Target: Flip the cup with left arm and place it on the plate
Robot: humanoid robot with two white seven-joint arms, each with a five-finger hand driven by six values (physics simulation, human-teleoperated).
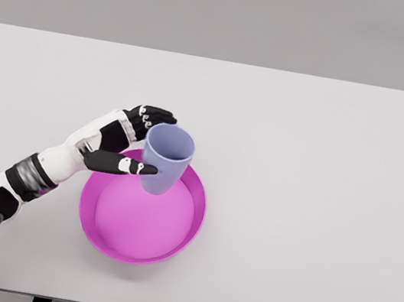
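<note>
Cup (166, 159): one pale blue-grey cup is seen just left of the frame's centre, upright with its open mouth facing up. Its lower part overlaps the upper right rim of the plate; whether its base rests on the plate or is held just above cannot be told.

Plate (170, 248): one round magenta plate with a raised rim is placed in the lower centre-left of the frame. Its pink floor is left bare except where the cup overlaps it.

Left hand (127, 143): the cup is gripped from its left side. The thumb (133, 166) is laid across the near side of the cup wall, and the dark fingers (154, 115) are curled around the far side, close under the rim. The fingers are closed only as far as the cup's width allows.

Left arm (23, 179): one white arm is seen entering from the lower left corner and reaching up and right to the cup.

Table (320, 186): one white tabletop fills most of the frame. Its far edge is seen across the upper part, its near edge along the bottom, its right edge at the frame's right border.

Open room: the whole right half and the upper band of the table are left bare. The plate's near rim is kept well back from the table's near edge.
</note>
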